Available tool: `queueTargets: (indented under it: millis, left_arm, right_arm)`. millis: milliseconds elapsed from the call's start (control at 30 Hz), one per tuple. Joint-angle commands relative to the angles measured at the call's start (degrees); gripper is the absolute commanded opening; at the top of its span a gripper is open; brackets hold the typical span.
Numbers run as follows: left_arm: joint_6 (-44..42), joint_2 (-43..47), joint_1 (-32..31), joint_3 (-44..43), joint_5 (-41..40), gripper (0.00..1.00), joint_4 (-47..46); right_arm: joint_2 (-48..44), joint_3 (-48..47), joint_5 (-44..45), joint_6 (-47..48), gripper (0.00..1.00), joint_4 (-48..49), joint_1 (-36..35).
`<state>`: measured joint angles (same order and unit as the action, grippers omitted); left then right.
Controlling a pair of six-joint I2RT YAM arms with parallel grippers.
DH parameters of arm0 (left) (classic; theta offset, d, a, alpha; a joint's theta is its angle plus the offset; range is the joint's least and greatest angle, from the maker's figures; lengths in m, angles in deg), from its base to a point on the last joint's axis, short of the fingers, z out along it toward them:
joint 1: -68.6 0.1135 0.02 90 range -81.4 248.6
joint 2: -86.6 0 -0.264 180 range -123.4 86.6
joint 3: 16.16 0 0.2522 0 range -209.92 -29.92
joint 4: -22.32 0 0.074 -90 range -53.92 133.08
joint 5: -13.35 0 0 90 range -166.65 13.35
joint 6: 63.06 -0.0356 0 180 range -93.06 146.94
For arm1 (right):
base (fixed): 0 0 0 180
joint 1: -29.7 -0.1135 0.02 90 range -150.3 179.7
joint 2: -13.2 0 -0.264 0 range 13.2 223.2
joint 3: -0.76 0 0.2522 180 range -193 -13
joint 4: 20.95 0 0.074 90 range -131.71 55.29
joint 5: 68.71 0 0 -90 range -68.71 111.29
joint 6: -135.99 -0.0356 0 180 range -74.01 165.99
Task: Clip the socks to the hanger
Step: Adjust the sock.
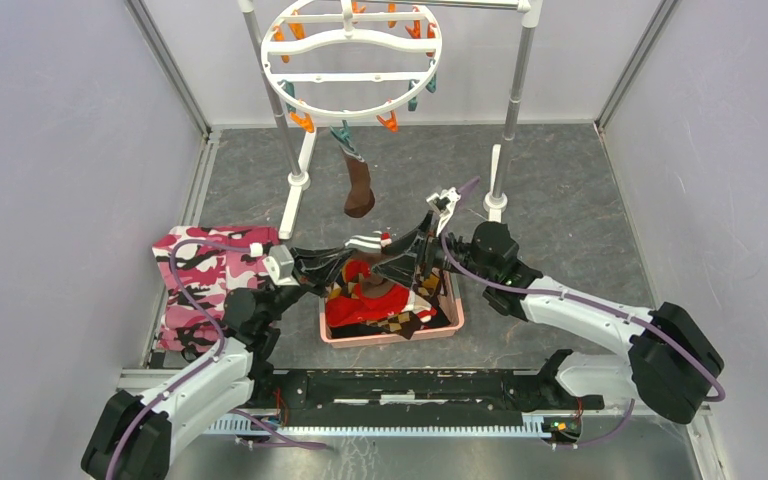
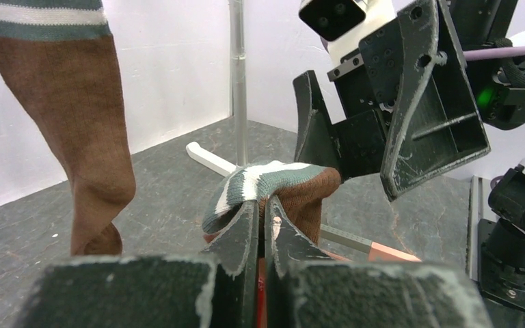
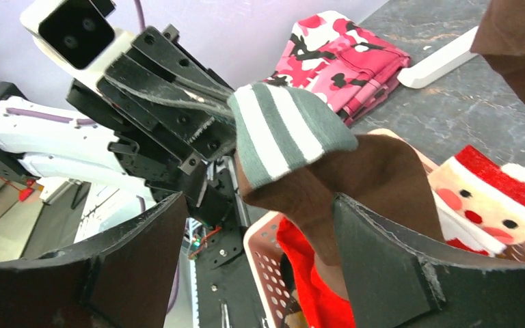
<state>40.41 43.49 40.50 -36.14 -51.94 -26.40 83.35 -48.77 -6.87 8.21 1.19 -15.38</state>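
The hanger (image 1: pixel 350 62), a white ring with orange and teal clips, hangs at the back. One brown sock (image 1: pixel 358 187) dangles from a front clip and also shows as the hanging sock (image 2: pixel 90 137) in the left wrist view. My left gripper (image 2: pixel 263 208) is shut on the striped cuff of the second sock (image 2: pixel 273 183) and holds it above the basket. My right gripper (image 3: pixel 260 232) is open, one finger on each side of that sock's brown leg (image 3: pixel 376 181), the right finger (image 3: pixel 396 266) against the fabric. From above, the left gripper (image 1: pixel 360 252) and right gripper (image 1: pixel 392 262) meet over the basket.
A pink basket (image 1: pixel 450 322) under the grippers holds a red Santa sock (image 3: pixel 492 198) and argyle socks (image 1: pixel 400 322). A pink camouflage cloth (image 1: pixel 205 280) lies to the left. The white pole rack (image 1: pixel 513 100) carries the hanger, with its feet on the grey floor.
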Motion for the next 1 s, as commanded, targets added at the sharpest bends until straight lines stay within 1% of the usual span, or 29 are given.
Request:
queueTargets:
  millis: [0, 133, 300, 400, 467, 500, 533, 600, 700, 733, 833, 900, 933, 967]
  left_arm:
    - [-3.35, 0.10, -0.47, -1.58, 1.50, 0.02, -2.24]
    - [-3.36, -0.92, -0.93, -1.94, 2.19, 0.02, -1.87]
    - [-3.60, -1.42, -1.46, -2.17, 2.45, 0.02, -1.11]
    - [-3.72, -1.07, -1.78, -2.24, 2.18, 0.02, -0.22]
    - [-3.47, -0.80, -1.91, -2.37, 1.84, 0.02, 0.63]
    - [-3.07, -0.71, -1.88, -2.46, 1.53, 0.02, 1.12]
    - [-2.29, -0.62, -1.89, -2.60, 1.19, 0.04, 1.62]
    - [0.82, -0.17, -1.87, -2.95, -0.05, 0.16, 3.43]
    - [7.72, 1.46, -1.87, -2.73, -3.94, 0.44, 6.75]
    - [10.27, 2.30, -1.80, -2.67, -4.70, 0.52, 8.12]
    - [16.20, 5.47, -1.79, -3.48, -5.04, 0.69, 14.64]
    - [19.41, 7.56, -1.79, -4.23, -4.24, 0.80, 18.29]
    - [20.86, 8.56, -1.83, -4.64, -3.54, 0.84, 19.41]
    - [22.36, 9.32, -1.79, -5.00, -3.06, 0.86, 20.17]
  right_arm:
    - [0.79, -3.96, -1.11, -2.97, 0.81, 5.52, -0.92]
    - [2.90, -5.78, -1.26, -3.61, 0.75, 6.05, -1.49]
    - [5.45, -7.38, -1.31, -4.74, 0.58, 6.97, -2.03]
    - [5.28, -7.48, 0.77, -2.92, 0.38, 5.12, -2.11]
    - [4.94, -7.39, 1.54, -1.57, 0.14, 4.17, -2.12]
    - [4.71, -7.31, 2.19, -0.83, 0.06, 3.73, -2.11]
    - [4.21, -7.13, 2.99, 0.57, 0.01, 2.83, -2.19]
    - [2.76, -6.39, 4.97, 3.44, 0.00, 1.58, -2.29]
    - [-0.58, -5.58, 7.76, 10.55, 0.00, -1.60, -2.23]
    - [-1.87, -5.29, 8.80, 14.54, 0.00, -2.94, -2.28]
    - [-6.15, -4.36, 11.50, 25.59, 0.00, -7.63, -2.29]
    - [-8.02, -4.14, 10.94, 33.49, 0.00, -10.43, -2.28]
    - [-8.88, -3.85, 10.39, 36.74, 0.00, -11.60, -2.30]
    - [-9.29, -3.46, 9.13, 40.76, 0.00, -12.23, -2.29]
